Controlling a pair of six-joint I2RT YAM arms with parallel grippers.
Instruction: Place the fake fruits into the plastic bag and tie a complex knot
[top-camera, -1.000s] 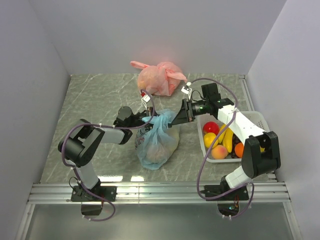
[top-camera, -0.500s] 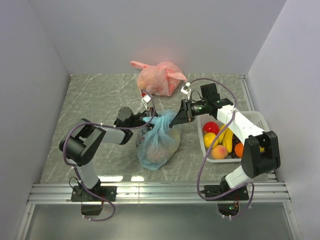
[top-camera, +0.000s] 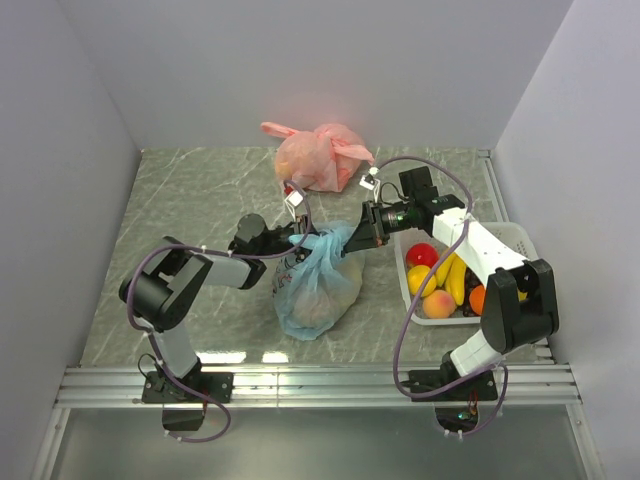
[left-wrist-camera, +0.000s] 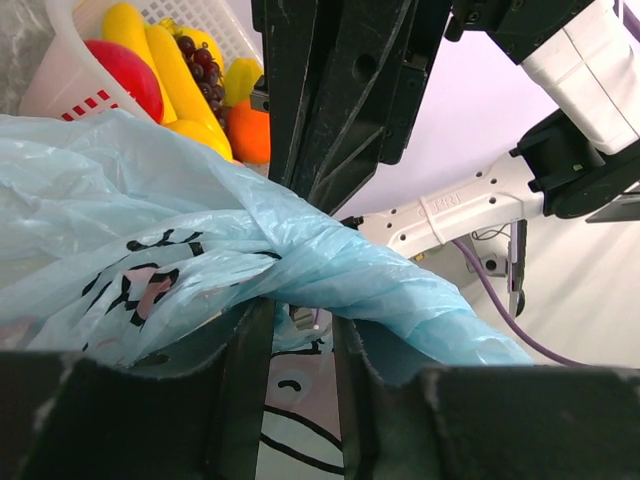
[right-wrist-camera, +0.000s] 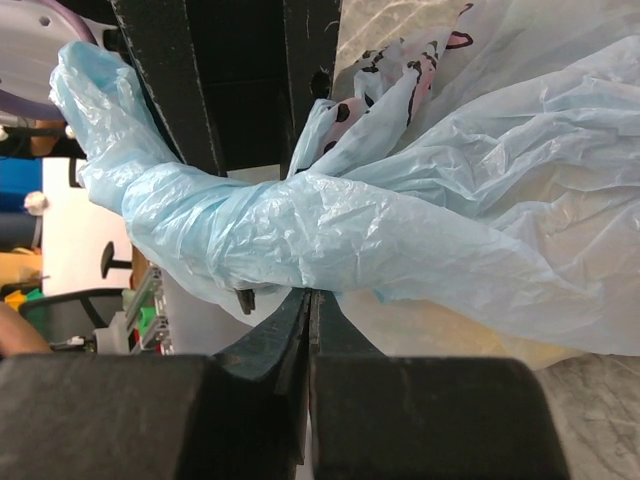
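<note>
Two slim robot arms: the left arm (top-camera: 215, 270) has grey-white links, the right arm (top-camera: 478, 248) white ones, and both are jointed by chunky black cylinders. A purple cable (top-camera: 397, 350) loops along each arm. The left gripper (top-camera: 303, 237) and right gripper (top-camera: 347, 240) are matte black.

**Counter** (top-camera: 190, 200): grey-green marbled top, closed in by pale walls on the left, far and right sides. A metal rail (top-camera: 320, 385) runs along the near edge.

Resting directly on it:
- **Plastic bag** (top-camera: 318, 285): light blue, translucent, dark and pink print. It stands about mid-counter, a little toward the near edge, with a full body and its top drawn upward.
- **Pink-orange bag** (top-camera: 318, 157): knotted shut, against the middle of the far edge, well apart from the blue one.
- **White basket** (top-camera: 515, 235): slatted plastic, along the right edge. It holds fake fruits (top-camera: 440, 280): red, yellow, peach, orange.
</note>
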